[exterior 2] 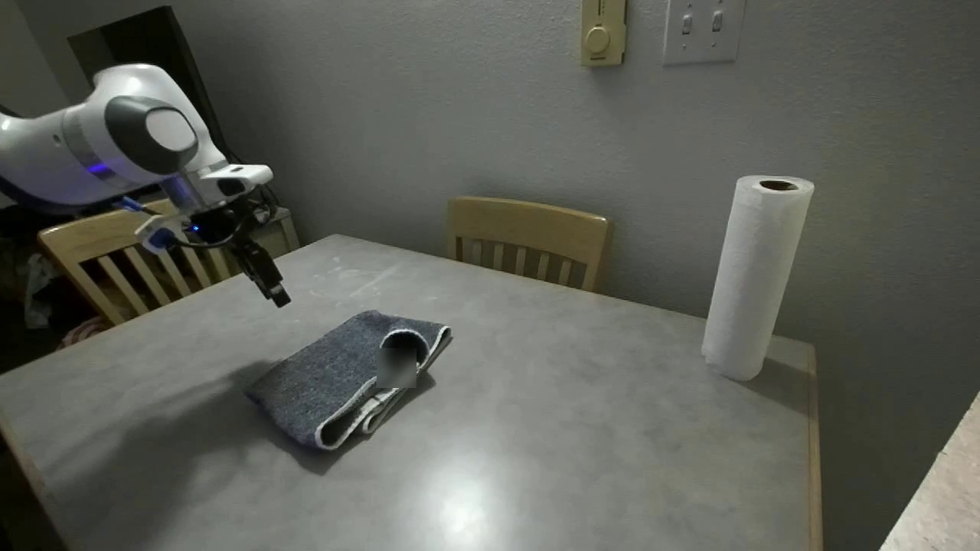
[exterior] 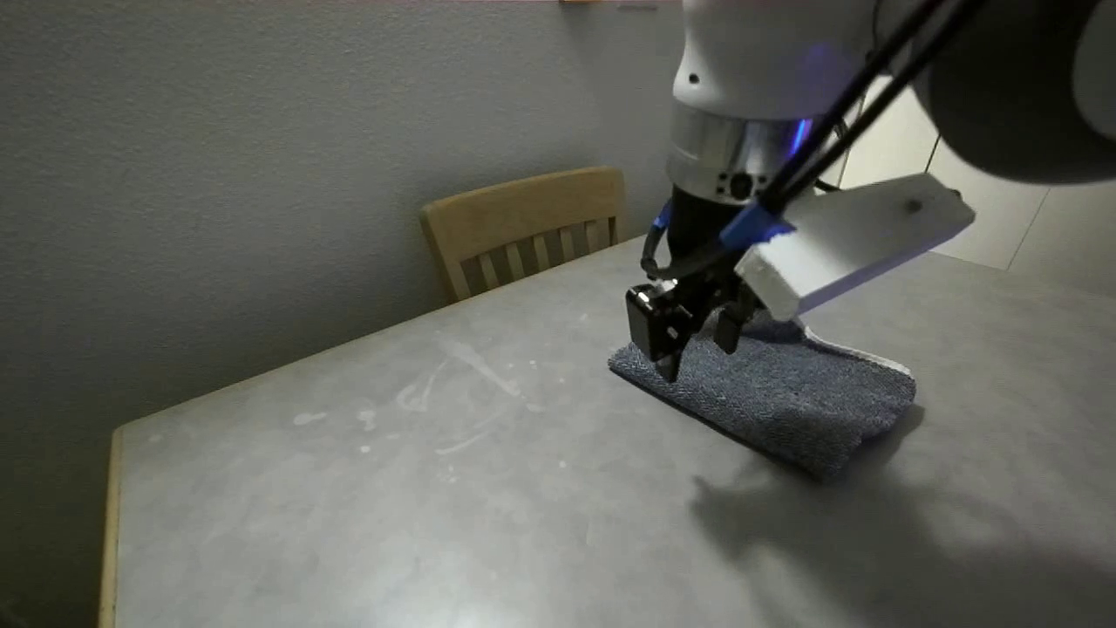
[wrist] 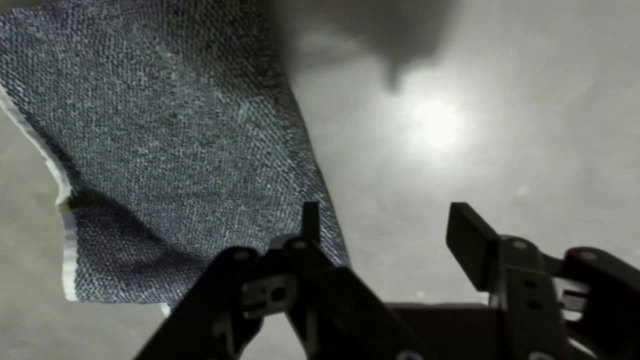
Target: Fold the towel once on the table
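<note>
The grey-blue towel [exterior: 776, 401] lies on the light grey table [exterior: 392, 497]. In an exterior view the towel [exterior 2: 321, 375] is doubled over, with white-edged layers bulging open along one side and a curled part; a blurred patch hides a bit of it. In the wrist view the towel [wrist: 190, 135] fills the left, with a straight long edge towards the middle. My gripper [wrist: 382, 235] is open and empty. One finger is over that edge, the other over bare table. The gripper also shows above the table in both exterior views [exterior: 697, 356] [exterior 2: 279, 297], apparently not touching the towel.
A wooden chair [exterior: 523, 209] stands against the table's far side. An exterior view shows two chairs [exterior 2: 528, 222] [exterior 2: 115, 237] and a white paper towel roll [exterior 2: 758, 283] upright near a table corner. A wall runs behind the table.
</note>
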Tool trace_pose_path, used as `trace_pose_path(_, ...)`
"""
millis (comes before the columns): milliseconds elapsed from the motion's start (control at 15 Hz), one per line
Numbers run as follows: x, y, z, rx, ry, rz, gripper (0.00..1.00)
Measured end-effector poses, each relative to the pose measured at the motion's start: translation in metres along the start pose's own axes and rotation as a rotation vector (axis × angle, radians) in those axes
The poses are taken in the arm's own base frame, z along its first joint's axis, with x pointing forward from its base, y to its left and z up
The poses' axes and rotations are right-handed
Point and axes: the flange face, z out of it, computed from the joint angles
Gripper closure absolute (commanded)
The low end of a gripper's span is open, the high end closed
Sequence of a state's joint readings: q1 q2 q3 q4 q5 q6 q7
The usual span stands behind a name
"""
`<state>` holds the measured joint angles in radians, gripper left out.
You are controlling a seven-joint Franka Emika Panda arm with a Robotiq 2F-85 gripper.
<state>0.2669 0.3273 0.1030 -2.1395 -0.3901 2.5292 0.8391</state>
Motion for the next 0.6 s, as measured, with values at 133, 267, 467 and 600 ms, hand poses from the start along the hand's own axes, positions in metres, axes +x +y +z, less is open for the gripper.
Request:
trace_pose_path(133, -0.002, -0.009, -0.028, 0.055, -0.023, -0.022, 0.0)
trace_pose_path(267, -0.004, -0.011, -0.053, 0.077, -0.045, -0.031, 0.0)
trace_pose_path(467, -0.004, -0.009, -0.081, 0.101, -0.049, -0.036, 0.0)
trace_pose_path(600, -0.004, -0.01, -0.08, 0.101, -0.049, -0.036, 0.0)
